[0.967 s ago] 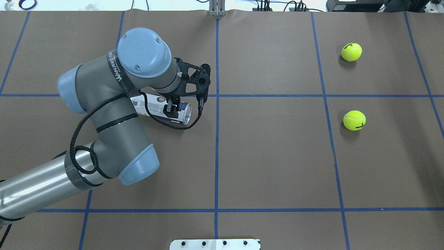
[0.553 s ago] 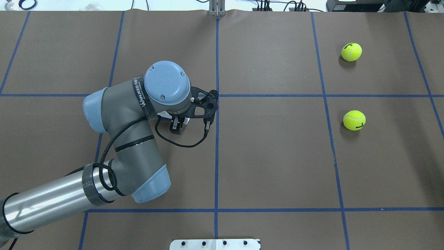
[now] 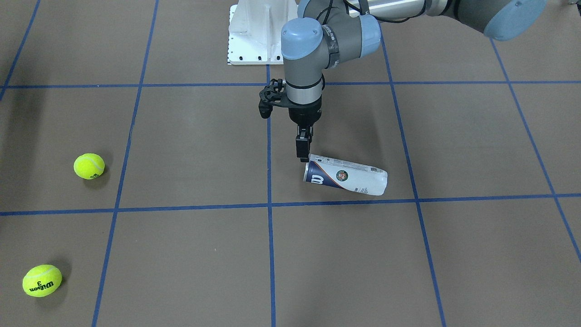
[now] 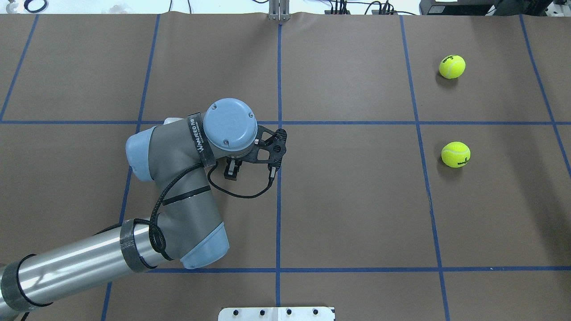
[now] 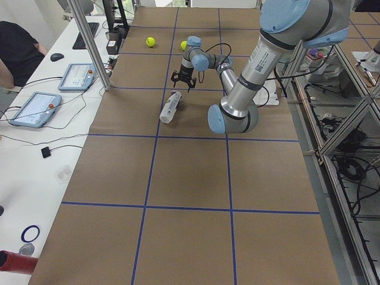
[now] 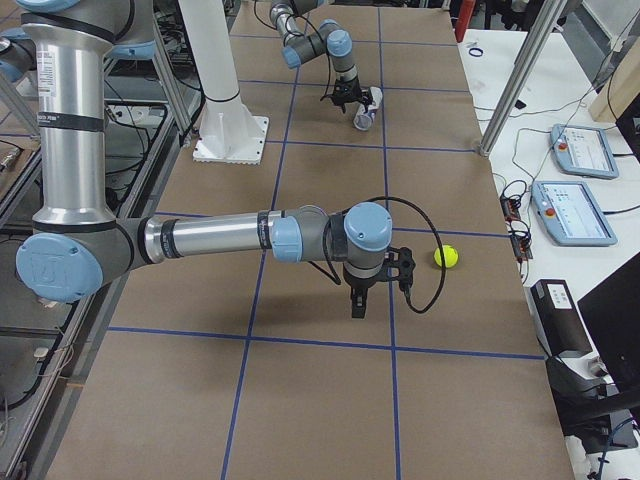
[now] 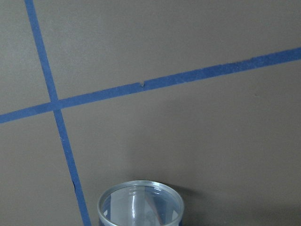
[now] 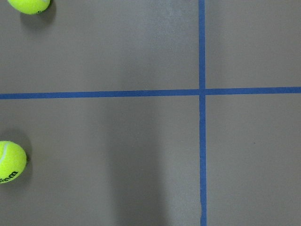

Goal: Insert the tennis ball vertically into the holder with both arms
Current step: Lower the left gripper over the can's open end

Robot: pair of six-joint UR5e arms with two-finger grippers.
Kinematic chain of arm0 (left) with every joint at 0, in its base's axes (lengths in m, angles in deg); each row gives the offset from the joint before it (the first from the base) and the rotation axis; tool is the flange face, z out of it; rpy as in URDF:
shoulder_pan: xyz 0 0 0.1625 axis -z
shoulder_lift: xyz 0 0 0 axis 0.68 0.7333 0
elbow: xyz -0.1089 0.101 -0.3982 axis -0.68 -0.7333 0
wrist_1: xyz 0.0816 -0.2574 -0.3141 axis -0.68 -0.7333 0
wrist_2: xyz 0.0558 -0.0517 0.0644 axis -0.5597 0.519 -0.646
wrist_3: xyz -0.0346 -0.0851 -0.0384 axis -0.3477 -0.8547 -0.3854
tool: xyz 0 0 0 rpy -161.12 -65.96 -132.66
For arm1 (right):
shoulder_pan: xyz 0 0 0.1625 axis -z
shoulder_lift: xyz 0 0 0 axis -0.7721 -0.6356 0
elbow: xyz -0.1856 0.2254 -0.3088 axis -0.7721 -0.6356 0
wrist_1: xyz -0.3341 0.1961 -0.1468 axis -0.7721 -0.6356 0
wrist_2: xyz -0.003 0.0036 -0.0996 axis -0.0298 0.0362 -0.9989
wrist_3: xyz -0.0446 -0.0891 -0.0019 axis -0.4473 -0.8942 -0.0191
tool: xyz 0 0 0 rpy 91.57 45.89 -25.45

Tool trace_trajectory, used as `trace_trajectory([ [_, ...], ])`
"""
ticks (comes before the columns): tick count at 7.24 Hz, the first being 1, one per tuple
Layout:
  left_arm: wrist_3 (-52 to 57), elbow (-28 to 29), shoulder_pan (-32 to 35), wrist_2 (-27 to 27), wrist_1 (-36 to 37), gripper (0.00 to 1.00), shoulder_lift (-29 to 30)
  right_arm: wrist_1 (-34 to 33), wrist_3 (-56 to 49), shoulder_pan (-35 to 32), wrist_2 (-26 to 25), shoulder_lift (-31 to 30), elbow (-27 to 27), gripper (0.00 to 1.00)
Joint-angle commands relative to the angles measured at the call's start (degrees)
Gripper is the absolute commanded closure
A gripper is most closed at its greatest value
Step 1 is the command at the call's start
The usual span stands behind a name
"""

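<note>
The holder [image 3: 347, 177], a clear can with a white and navy label, lies on its side on the table. Its open end [image 7: 140, 207] faces the centre line. My left gripper [image 3: 302, 154] points straight down, open, with its tips right at the rim of that open end. It does not pinch the rim. In the overhead view the left arm hides the can, and only the gripper [image 4: 232, 170] shows. Two yellow tennis balls [image 4: 452, 66] [image 4: 455, 154] lie far right. My right gripper [image 6: 357, 303] hangs above the table; I cannot tell whether it is open.
The white base pedestal [image 3: 258, 32] stands at the robot's side of the table. Blue tape lines grid the brown table cover [image 4: 357, 200]. The right wrist view shows both balls [image 8: 30, 4] [image 8: 10, 162] at its left edge. Tablets and cables [image 5: 35, 107] lie on the side bench.
My left arm swung right and toward the robot's base, now covering the can from above. The gripper moved from over the can's body to its open end. The balls stayed put.
</note>
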Motion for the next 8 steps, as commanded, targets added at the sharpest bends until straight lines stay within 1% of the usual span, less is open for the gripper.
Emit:
trace_trajectory([
  [1,-0.4,2.9,0.0,-1.8,-4.7,0.06,0.4,0.1,0.0,0.0,-0.1,0.0,0.0,0.01],
  [2,-0.4,4.8,0.0,-2.4,-7.3,0.05,0.4,0.0,0.0,0.0,-0.1,0.0,-0.1,0.01],
  [3,-0.4,5.1,0.1,-2.5,-8.0,0.05,0.3,0.1,-0.1,0.0,-0.1,0.0,-0.1,0.01],
  [5,-0.3,5.1,0.2,-2.5,-8.1,0.04,0.2,0.1,0.0,0.0,-0.1,0.0,0.0,0.01],
  [6,-0.3,5.1,0.3,-2.5,-8.1,0.02,0.2,0.1,-0.1,0.0,-0.1,0.0,0.0,0.01],
  [8,-0.3,5.1,0.5,-2.7,-8.1,0.01,0.0,0.1,-0.1,0.0,-0.1,0.0,0.0,0.00],
])
